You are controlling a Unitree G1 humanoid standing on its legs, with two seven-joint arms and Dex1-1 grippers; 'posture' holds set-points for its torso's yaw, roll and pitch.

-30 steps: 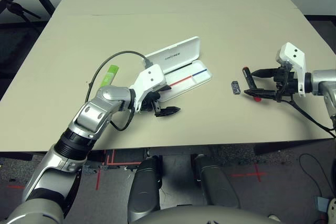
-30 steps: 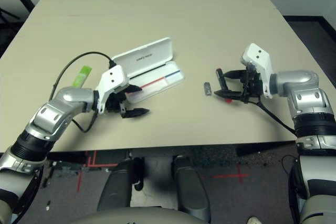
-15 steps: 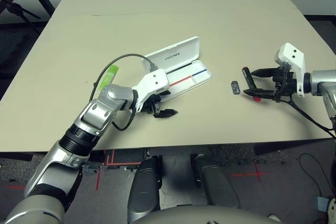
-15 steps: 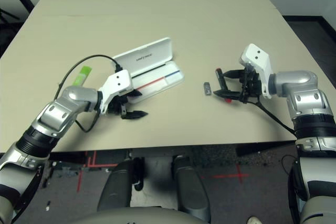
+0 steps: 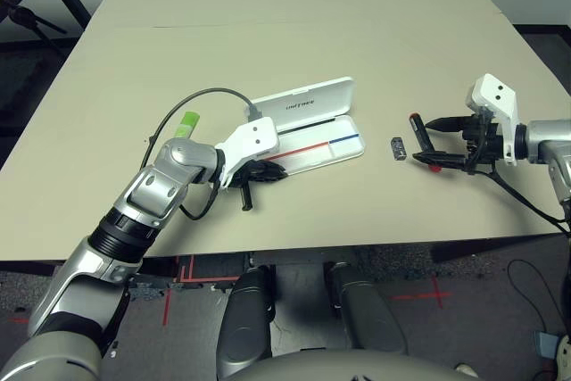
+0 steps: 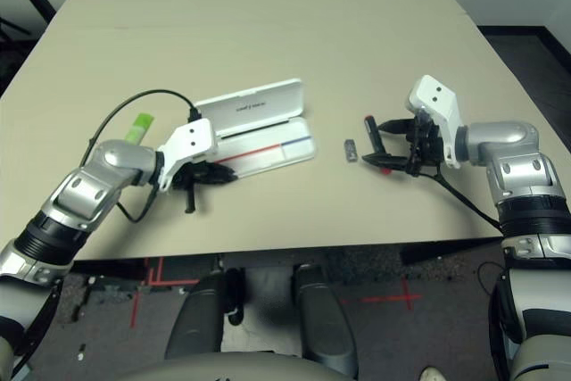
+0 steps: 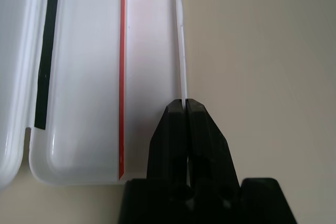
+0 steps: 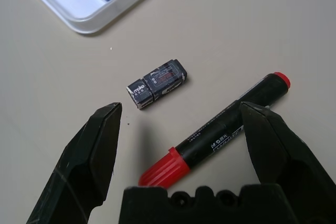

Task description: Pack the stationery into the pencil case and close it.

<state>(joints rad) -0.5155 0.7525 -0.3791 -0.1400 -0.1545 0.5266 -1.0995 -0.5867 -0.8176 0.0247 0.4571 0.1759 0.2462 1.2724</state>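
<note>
The white pencil case lies open, its UNITREE lid folded back and its tray showing red and blue lines. My left gripper is shut on the thin near wall of the tray. A lime-green and white marker lies on the table beyond my left forearm. At the right, the black pen with a red end lies between the fingers of my open right gripper, which hovers over it. A tiny grey-black block sits between the pen and the case.
The beige table stretches far back. A black cable loops from my left wrist near the green marker. The table's front edge runs just below both grippers.
My left gripper has closed on the tray's near wall, and the case has swung round to lie more level and a little further right. The right arm holds still.
</note>
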